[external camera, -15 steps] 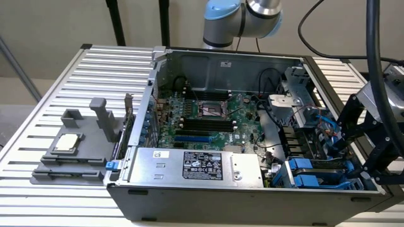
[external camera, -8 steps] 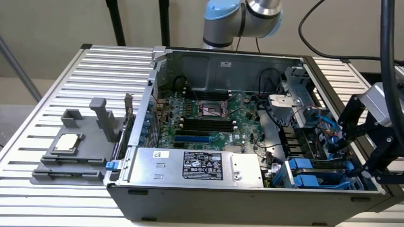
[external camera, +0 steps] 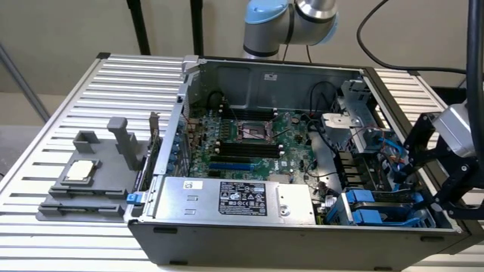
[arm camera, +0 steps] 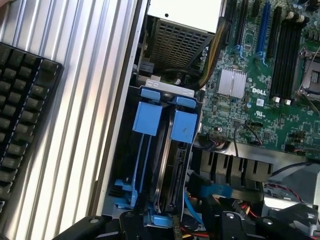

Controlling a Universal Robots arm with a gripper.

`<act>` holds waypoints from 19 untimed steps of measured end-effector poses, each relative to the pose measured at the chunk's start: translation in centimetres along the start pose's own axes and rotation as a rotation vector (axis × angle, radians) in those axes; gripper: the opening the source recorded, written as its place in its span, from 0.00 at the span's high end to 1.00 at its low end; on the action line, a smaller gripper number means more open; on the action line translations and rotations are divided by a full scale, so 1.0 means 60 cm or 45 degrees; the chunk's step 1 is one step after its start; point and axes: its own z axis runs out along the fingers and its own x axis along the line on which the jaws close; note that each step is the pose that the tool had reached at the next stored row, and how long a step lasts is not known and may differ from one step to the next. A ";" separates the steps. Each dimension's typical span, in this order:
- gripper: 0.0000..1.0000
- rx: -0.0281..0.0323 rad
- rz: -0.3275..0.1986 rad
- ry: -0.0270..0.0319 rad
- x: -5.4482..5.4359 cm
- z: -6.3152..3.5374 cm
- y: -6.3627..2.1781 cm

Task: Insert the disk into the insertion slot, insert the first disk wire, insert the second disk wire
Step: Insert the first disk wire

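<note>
Reading "DELL" in white — green motherboard beside the insertion slot

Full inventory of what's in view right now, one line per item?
table: 1, silver, slatted, under everything
computer case: 1, dark grey, lid off, on the table
motherboard: 1, green, inside the case
power supply box: 1, silver with black label, inside the case at its near wall
insertion slot: 1, blue-grey with bright blue clips, case corner at the exterior view's right
disk: 1, silver-grey, on edge inside the insertion slot
fixture: 1, grey, on the table at the exterior view's left
chip: 1, pale, on the fixture
keyboard: 1, black, on the table beside the case
arm: 1, grey and light blue, behind the case
tool: 1, black, open, empty, above the insertion slot
</note>
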 end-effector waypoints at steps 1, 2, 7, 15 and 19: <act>0.45 0.0019 -0.001 -0.0113 0.000 0.001 0.000; 0.45 0.0038 -0.003 -0.0231 0.000 0.002 0.000; 0.45 0.0116 -0.010 -0.0713 0.001 0.004 0.000; 0.45 0.0118 -0.013 -0.0748 0.010 0.000 -0.001; 0.45 0.0117 -0.014 -0.0755 0.018 -0.004 0.001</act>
